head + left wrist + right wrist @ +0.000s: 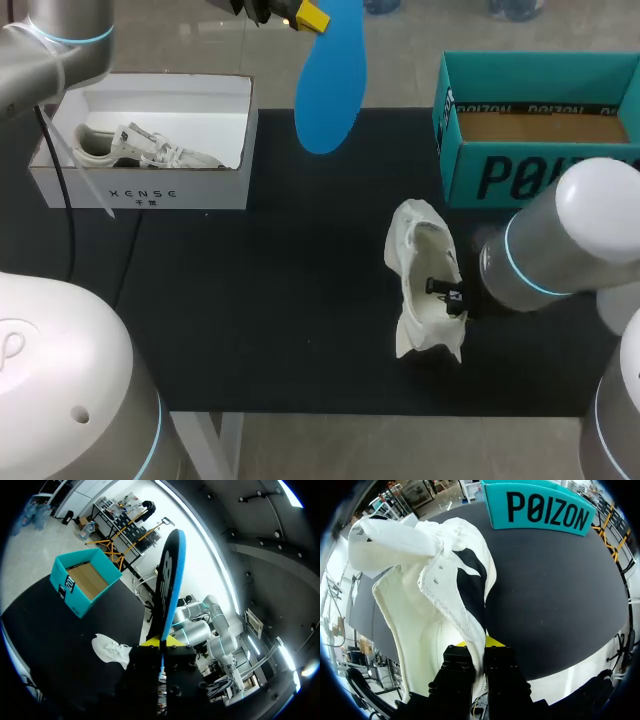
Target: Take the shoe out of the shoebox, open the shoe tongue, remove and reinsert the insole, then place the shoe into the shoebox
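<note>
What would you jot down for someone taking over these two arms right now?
Left claw: shut on the flat blue foam insole, held above the table.
Right claw: shut on the side wall of the white fabric shoe, which is on the black mat.
Open teal cardboard shoebox: empty.
Done: shoe out, insole removed.
To do: reinsert insole, box the shoe.

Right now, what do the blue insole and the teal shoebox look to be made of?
Insole: probably foam, with a matte blue face and a black underside; thin, and it stays flat though gripped at one end. Teal shoebox: cardboard, matte printed outside, bare brown floor inside.
</note>
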You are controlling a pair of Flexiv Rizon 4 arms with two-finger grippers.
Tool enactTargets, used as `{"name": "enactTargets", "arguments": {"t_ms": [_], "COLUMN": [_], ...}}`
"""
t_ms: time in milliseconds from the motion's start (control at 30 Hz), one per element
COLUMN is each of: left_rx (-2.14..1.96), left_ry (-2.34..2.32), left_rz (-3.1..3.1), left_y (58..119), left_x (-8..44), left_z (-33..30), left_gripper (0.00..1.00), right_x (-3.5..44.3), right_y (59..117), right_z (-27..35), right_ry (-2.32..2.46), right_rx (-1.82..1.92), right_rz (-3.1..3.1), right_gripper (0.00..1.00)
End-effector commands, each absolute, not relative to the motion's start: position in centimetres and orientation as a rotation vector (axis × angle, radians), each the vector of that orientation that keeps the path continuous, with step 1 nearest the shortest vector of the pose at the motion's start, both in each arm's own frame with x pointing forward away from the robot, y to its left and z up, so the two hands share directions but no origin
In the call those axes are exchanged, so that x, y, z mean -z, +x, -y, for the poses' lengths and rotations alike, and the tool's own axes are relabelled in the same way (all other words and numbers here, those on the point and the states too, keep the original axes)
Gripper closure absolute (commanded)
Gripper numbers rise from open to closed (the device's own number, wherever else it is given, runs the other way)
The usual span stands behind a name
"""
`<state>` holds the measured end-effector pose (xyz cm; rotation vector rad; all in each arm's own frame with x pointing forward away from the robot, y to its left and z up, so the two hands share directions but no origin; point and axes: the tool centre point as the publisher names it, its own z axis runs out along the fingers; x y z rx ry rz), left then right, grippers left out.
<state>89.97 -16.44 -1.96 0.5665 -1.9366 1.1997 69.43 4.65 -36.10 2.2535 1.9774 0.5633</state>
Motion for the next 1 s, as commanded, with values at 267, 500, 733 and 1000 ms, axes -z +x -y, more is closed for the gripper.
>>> {"name": "enactTargets", "arguments": {"t_ms": [267, 500, 733, 1000], "left_rx": [-1.199, -1.199, -1.199, -1.199], "left_ry": [0.564, 0.564, 0.564, 0.564], "left_rz": [1.937, 1.937, 1.937, 1.937], "left_y": [90.0, 90.0, 90.0, 90.0], "left_x": [2.0, 2.0, 2.0, 2.0], "left_z": [16.5, 16.5, 16.5, 16.5], "left_gripper": [1.00, 1.00, 1.00, 1.00], "right_x": [39.0, 40.8, 41.7, 40.1], "right_y": [70.7, 70.8, 70.9, 70.6], "right_z": [-4.9, -5.1, -5.1, -5.2], "right_ry": [2.261, 2.280, 2.302, 2.295], "right_rx": [-0.645, -0.641, -0.621, -0.618], "right_rz": [-2.018, -2.046, -2.065, -2.045], "right_gripper": [1.00, 1.00, 1.00, 0.00]}}
